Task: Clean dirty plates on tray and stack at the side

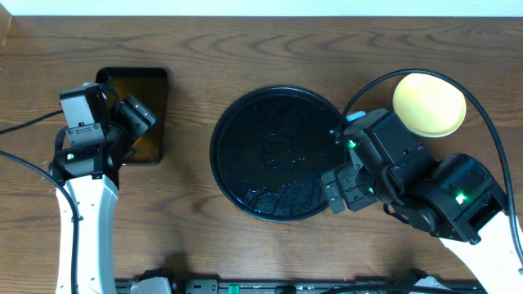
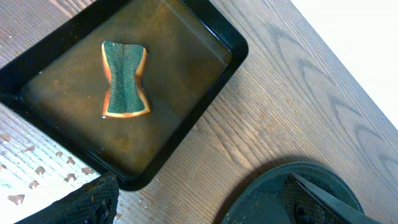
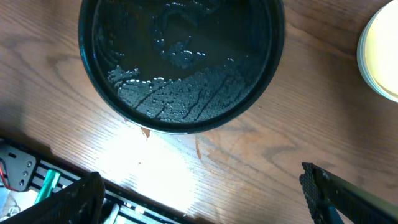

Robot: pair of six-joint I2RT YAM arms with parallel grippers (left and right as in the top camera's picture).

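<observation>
- A strip of bare worktop runs between the rectangular tray and the round tray, wide enough for a passage.
- The round tray's raised rim rings a wet floor open from above. The right claw, spread wide, crowds its right side.
- The yellow plate sits near that tray's upper right, with a black cable arcing past it.
- The sponge lies apart from the rectangular tray's walls.
- The left claw, spread wide, hangs above that tray's right part.

The overhead camera faced straight down at the bench. Both wrist cameras looked down from nearer, the right sharing the round black tray.
</observation>
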